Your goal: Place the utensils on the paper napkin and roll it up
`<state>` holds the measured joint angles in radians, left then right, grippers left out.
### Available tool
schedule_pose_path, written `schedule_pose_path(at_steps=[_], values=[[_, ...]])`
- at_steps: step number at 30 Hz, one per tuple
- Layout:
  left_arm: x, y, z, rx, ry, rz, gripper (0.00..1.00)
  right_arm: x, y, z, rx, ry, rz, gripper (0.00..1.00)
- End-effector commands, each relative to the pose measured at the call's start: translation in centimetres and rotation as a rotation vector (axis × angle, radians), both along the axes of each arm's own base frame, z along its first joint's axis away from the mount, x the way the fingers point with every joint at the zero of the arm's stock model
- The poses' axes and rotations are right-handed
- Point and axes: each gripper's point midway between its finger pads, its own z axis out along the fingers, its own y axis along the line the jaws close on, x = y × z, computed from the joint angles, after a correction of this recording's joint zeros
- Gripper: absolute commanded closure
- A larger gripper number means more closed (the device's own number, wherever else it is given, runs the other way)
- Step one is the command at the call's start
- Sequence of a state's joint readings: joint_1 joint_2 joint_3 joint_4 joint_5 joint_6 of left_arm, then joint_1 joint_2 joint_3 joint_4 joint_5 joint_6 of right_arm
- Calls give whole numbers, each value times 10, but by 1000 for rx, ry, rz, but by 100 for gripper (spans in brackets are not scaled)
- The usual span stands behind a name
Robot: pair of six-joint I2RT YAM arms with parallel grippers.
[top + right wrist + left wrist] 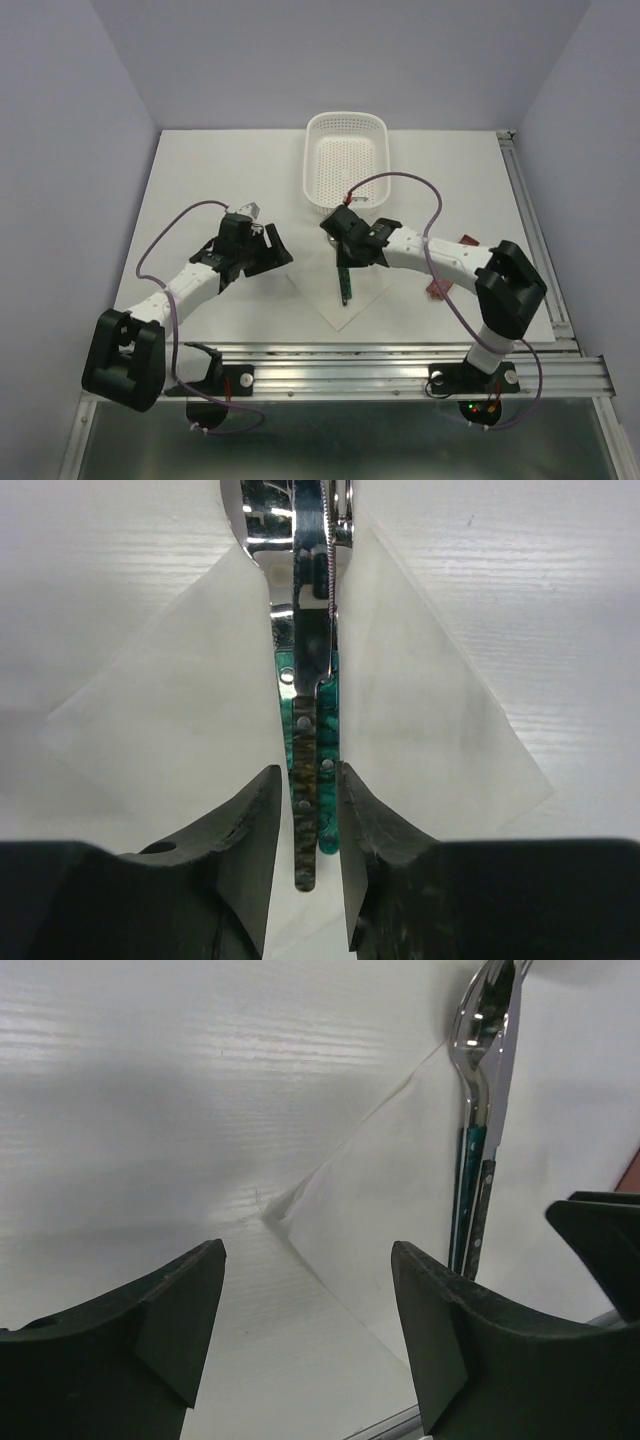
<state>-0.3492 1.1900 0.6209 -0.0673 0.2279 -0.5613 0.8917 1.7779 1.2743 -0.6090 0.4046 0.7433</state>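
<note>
The utensils (312, 730) — a spoon (255, 520) with a mirror-bright bowl and a serrated knife (310, 580), both with dark green riveted handles — lie stacked on the thin white paper napkin (180, 730) on the surface (200, 180), near the perforated basket (346, 116). From above their shiny ends hide under the right end effector (308, 775), whose fingers (250, 830) flank the handles too closely to tell whether they pinch; the left end effector (307, 1260) gapes empty beside the napkin's corner. They point near-to-far, handles toward the near edge.

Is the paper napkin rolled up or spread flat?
Spread flat. The paper napkin lies as one open sheet on the table, and the utensils lie along its middle; no part is rolled over them.
</note>
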Motion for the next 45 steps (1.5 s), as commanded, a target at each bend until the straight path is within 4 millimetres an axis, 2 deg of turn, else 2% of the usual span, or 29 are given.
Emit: schedule_pose_path(at_steps=[1,3,7,11,16,23,26,30,31,34,36,38,41,43,44,45], values=[[2,-2,-9,5,-6,8,22,-14,-12,36,84,-38,-40,65],[0,-3,-16,11,10,6,23,-17,-18,34,108,-25,-51,64],[1,-9,-28,15,22,-7,24,-24,-43,16,103,10,-98,64],[1,-14,-40,33,40,-14,24,-28,-74,8,143,24,-254,63],[0,-18,-47,41,59,-27,24,-29,-82,9,199,8,-328,59],[-2,-23,-52,40,70,-45,26,-37,-89,-2,222,37,-431,43],[-2,-30,-48,10,58,-66,31,-43,-84,-10,290,58,-463,34],[-3,-34,-46,2,57,-79,43,-44,-80,-15,327,70,-486,32],[-3,-34,-46,1,57,-79,43,-42,-74,-13,348,68,-466,32],[1,-29,-41,29,45,-57,43,-42,-49,-1,342,64,-183,33],[5,-19,-33,74,28,-16,40,-42,-46,13,282,11,-37,31],[10,-12,-12,90,-19,17,36,-45,-37,25,267,-25,142,30],[19,-4,16,98,-93,76,31,-53,-22,44,299,-84,288,30],[20,-4,37,68,-138,86,29,-63,-13,44,287,-91,330,30],[19,-6,42,57,-143,77,29,-69,-8,42,267,-98,378,30],[15,-8,47,41,-146,64,29,-86,3,38,229,-106,445,30]])
